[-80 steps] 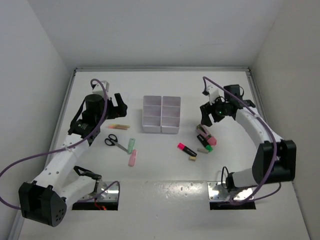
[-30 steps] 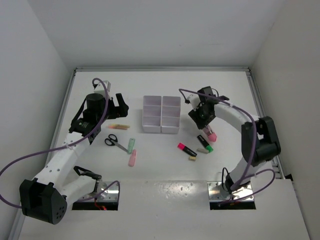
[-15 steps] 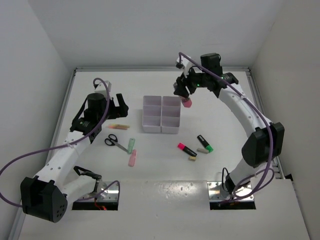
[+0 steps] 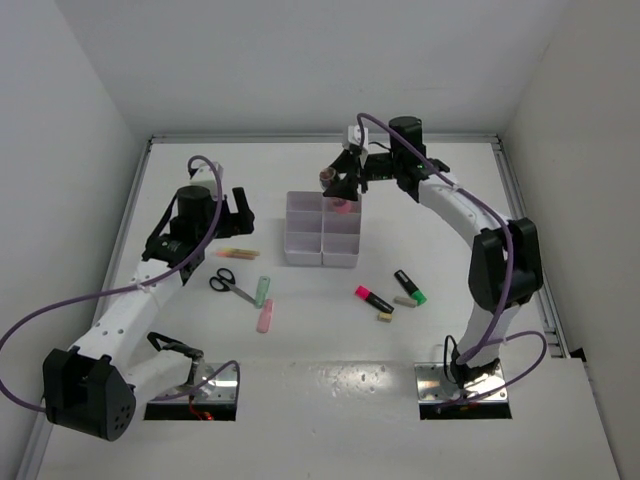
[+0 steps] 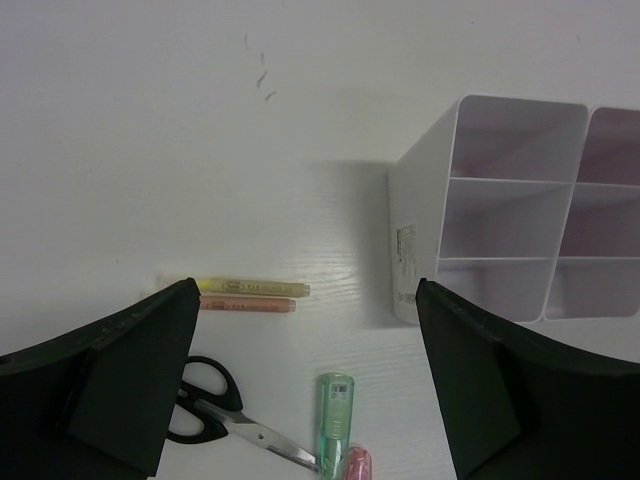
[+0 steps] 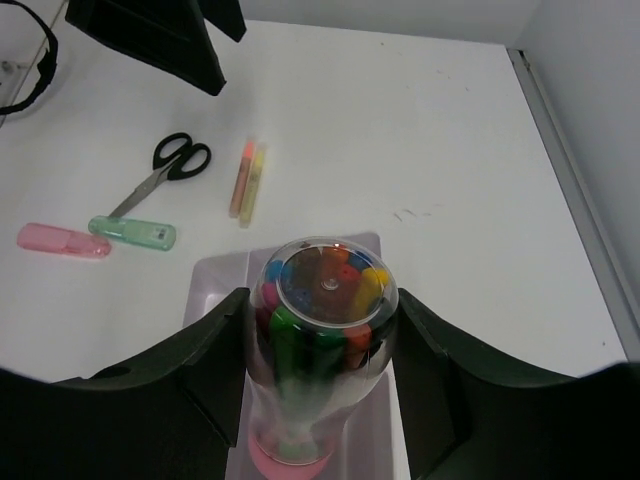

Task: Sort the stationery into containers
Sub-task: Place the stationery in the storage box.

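right jaws: clamped on the sides of a clear tube (image 6: 322,300) packed with coloured pieces, its pink base pointing down
clear tube: upright, with its lower end at the far compartment of the right column of the white organizer tray (image 4: 320,258); whether it touches the compartment floor cannot be told
left jaws: spread wide and holding nothing, above the bench (image 4: 250,170) just left of the tray
thin pencils (image 5: 250,295): one yellow and one orange, lying side by side on the bench below the left jaws
black-handled scissors (image 4: 228,283): flat on the bench nearer the arm bases than the pencils, blades towards the green stick (image 4: 262,290)
pink stick (image 4: 265,317): just beside the green stick's near end
pink highlighter (image 4: 373,298): on the bench near the tray's right front corner
green highlighter (image 4: 410,287): black-bodied, lying right of the pink one
beige erasers (image 4: 384,317): close by both highlighters
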`<act>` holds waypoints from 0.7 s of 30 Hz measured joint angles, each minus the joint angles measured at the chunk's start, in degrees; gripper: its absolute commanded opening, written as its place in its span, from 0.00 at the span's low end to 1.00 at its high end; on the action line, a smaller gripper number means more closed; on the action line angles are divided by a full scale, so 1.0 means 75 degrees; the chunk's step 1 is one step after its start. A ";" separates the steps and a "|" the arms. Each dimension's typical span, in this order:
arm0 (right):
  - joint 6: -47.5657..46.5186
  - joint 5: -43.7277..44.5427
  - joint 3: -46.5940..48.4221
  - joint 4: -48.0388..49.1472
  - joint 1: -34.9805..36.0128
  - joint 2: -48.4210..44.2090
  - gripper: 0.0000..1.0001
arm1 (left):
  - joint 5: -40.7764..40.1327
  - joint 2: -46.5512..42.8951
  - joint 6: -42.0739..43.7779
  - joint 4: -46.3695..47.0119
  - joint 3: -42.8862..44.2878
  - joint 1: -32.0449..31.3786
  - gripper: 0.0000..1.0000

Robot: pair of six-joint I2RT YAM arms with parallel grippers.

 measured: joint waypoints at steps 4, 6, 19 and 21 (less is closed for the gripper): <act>-0.0114 -0.0294 -0.0187 0.0650 -0.0052 0.0262 0.00 | -0.0003 0.0064 0.0003 -0.0006 0.0000 0.0000 0.96; -0.0160 -0.0306 -0.0341 0.0997 -0.0073 0.0376 0.00 | 0.0000 0.0064 0.0003 -0.0006 0.0000 0.0000 0.96; -0.0332 -0.0184 -0.0627 0.1900 -0.0128 0.0755 0.00 | 0.0117 0.0064 0.0003 -0.0006 0.0000 0.0000 0.96; -0.0370 -0.0111 -0.0664 0.1935 -0.0128 0.0755 0.01 | 0.0125 0.0064 0.0003 -0.0006 0.0000 0.0000 0.96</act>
